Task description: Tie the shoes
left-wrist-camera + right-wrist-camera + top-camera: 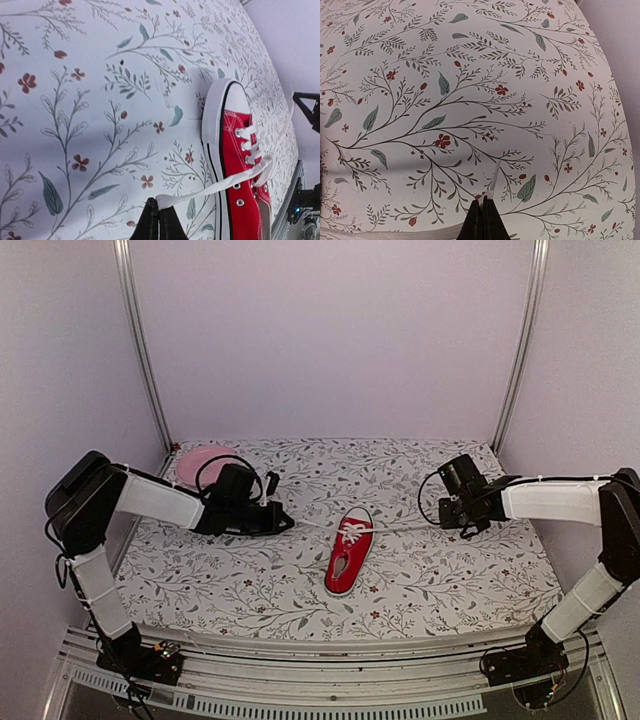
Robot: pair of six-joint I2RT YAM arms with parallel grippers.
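Note:
A small red sneaker (349,552) with white sole and toe cap lies in the middle of the floral table, toe pointing away. It also shows in the left wrist view (239,170). Its white laces are crossed over the eyelets and stretch out to both sides. My left gripper (285,523) is shut on the left lace end (167,201), to the left of the shoe. My right gripper (449,523) is shut on the right lace end (493,186), to the right of the shoe. Both laces (400,528) run taut between the shoe and the grippers.
A pink plate (203,465) lies at the back left of the floral tablecloth (300,590). White walls and metal posts (143,350) close in the back and sides. The table's front rail (330,695) runs along the near edge.

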